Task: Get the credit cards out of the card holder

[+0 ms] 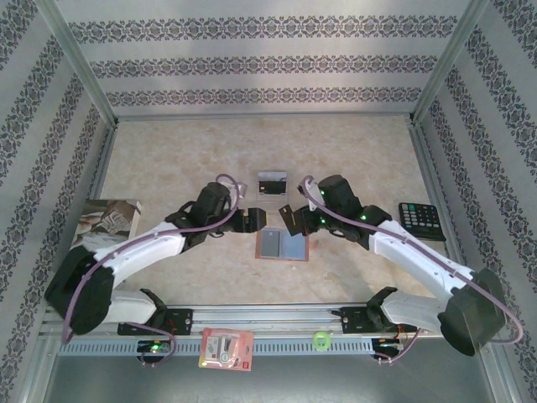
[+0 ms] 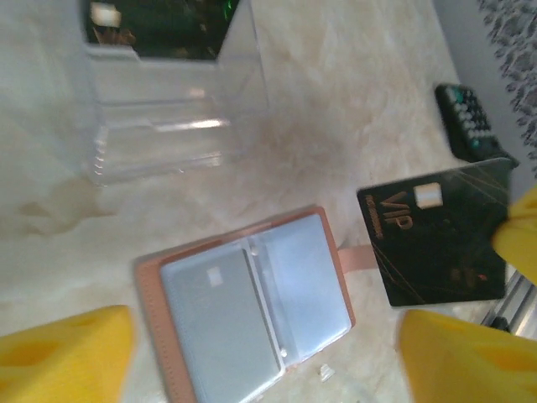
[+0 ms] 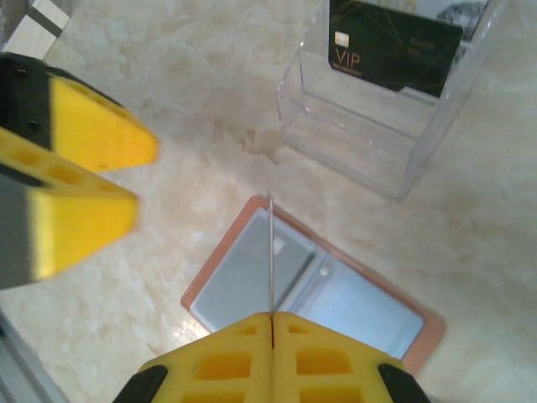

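Mid-extraction, by the look of it. To the left: left gripper [image 2: 267,323] spread wide and clasping nothing, poised above the card holder [image 2: 252,302]. Directly beneath, between those fingers: holder lying open and flat on the table [image 2: 352,101], one grey credit card [image 2: 220,312] seated in the sleeve on the left arm's side, the neighbouring sleeve looking empty. Just right of the holder: a black VIP card [image 2: 436,243] standing on edge, pinched in the right gripper [image 3: 271,317], pads pressed together on it, above the holder's middle. Beyond both grippers: clear stand [image 3: 369,126] already carrying another black card [image 3: 394,46]. Likely next: carry the pinched card forward to the stand, let go, then come back for the grey one. Calls for a fingertip slipping into the sleeve mouth without dragging the light holder along; probably needs one gripper pinning the leather down while the other draws the card out.
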